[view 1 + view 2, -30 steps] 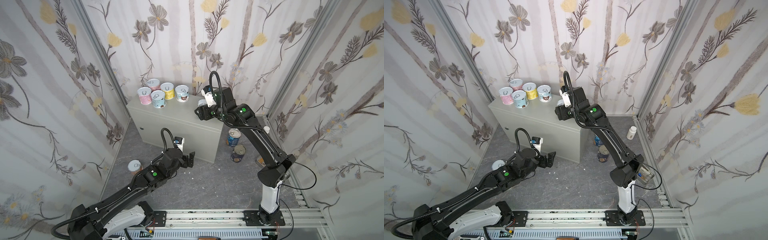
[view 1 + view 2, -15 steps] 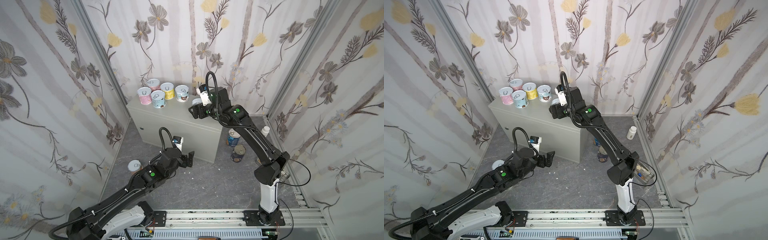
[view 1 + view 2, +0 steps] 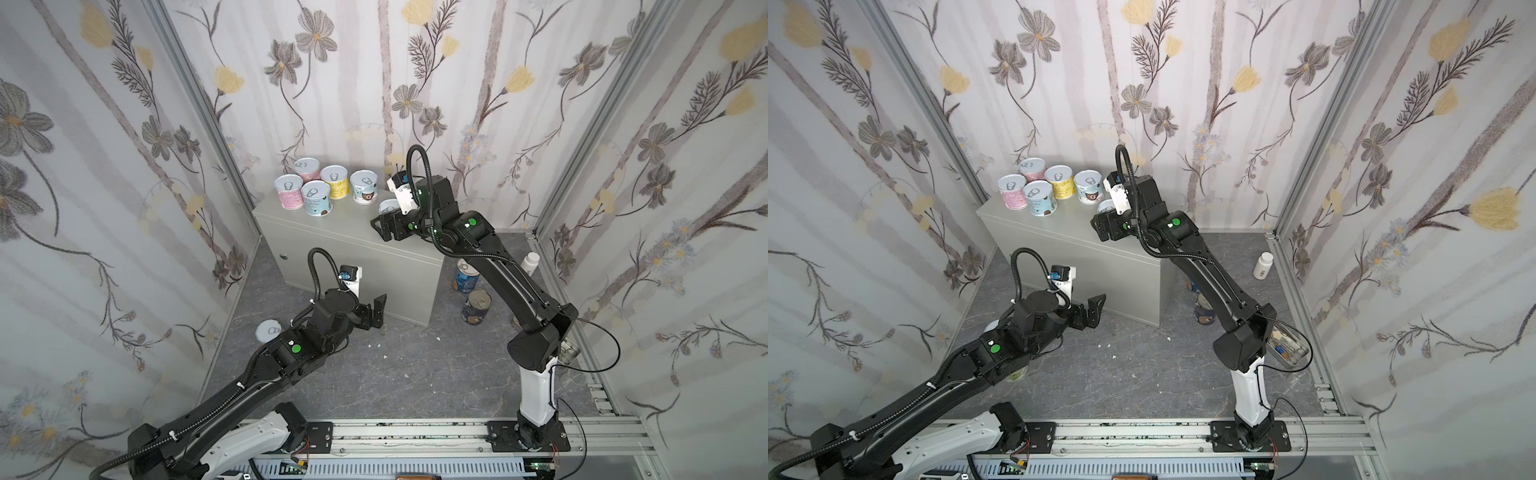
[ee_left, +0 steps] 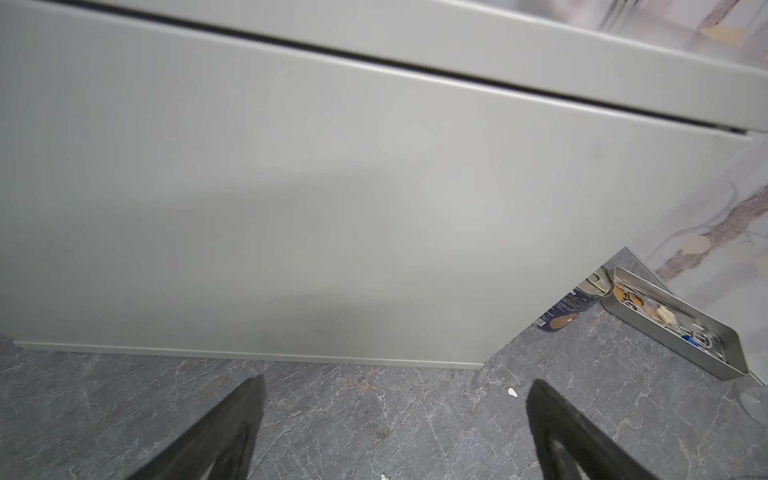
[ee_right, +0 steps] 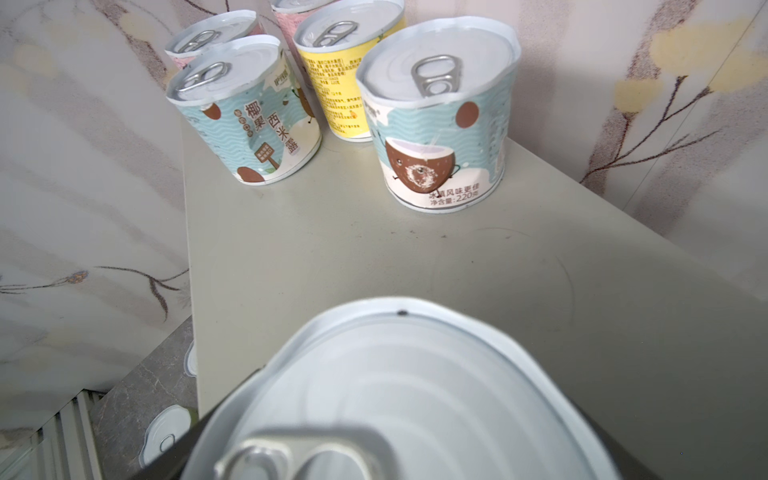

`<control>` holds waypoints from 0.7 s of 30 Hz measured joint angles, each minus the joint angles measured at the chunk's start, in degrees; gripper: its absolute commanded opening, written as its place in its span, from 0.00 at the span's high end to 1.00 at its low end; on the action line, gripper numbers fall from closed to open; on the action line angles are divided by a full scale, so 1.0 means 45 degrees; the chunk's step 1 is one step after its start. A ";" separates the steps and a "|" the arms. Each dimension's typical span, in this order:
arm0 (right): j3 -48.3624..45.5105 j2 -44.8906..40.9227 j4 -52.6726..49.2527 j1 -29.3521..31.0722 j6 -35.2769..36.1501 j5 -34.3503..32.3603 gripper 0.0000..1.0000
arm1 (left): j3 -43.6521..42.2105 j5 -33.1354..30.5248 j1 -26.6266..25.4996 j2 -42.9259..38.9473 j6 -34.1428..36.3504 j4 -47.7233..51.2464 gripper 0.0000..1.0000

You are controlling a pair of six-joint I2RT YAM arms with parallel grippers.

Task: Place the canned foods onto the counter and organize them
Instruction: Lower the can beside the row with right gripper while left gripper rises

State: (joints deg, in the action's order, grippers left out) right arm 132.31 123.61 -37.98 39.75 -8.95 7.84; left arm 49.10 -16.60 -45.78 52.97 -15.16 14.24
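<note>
While straddling a can [image 3: 389,204] on the counter [image 3: 332,232], cannot tell right gripper [image 3: 380,227] hold as tight or loose; five more cans [image 3: 316,196] at back left corner; left gripper [image 3: 377,311] spread wide, empty.

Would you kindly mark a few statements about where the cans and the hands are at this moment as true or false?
1. The yellow can stands on the counter. True.
2. The left hand holds a can. False: it is open and empty, low in front of the counter.
3. The white bottle stands on the counter. False: it stands on the floor, right of the counter.
4. The tall blue can and the dark navy can stand on the floor beside the counter. True.
5. A short can sits on the floor beside the left arm. True.
</note>
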 measured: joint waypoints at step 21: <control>0.0058 0.1214 0.3487 0.0384 -0.1035 0.0379 0.04 | 0.0719 -0.0316 0.0971 -0.0529 0.0408 0.0942 0.00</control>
State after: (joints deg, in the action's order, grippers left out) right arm 132.57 129.08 -22.28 41.47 -13.61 9.54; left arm 52.34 -18.02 -41.41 50.59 -13.32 18.48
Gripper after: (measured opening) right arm 0.945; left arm 0.996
